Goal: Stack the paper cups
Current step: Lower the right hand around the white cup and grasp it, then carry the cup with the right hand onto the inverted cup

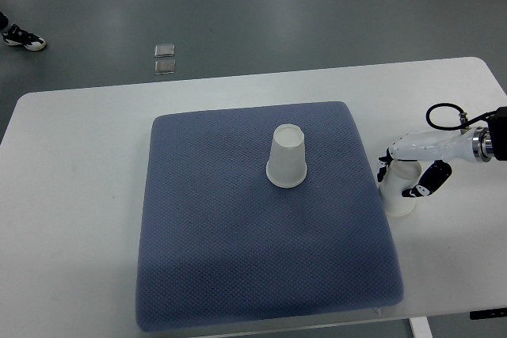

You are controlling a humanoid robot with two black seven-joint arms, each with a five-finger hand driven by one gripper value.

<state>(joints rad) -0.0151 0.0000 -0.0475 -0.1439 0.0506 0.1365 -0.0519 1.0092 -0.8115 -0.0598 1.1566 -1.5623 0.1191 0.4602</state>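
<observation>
One white paper cup [287, 157] stands upside down near the middle of the blue mat [206, 259]. A second white paper cup [398, 195] sits on the white table just off the mat's right edge. My right hand [412, 173] comes in from the right edge and its fingers are curled around this second cup. The left arm does not show.
The white table [79, 164] carries the mat and has bare surface to the left and right of it. Beyond its far edge is grey floor with two small clear squares [165, 58]. A person's shoe [22, 38] shows at the far left.
</observation>
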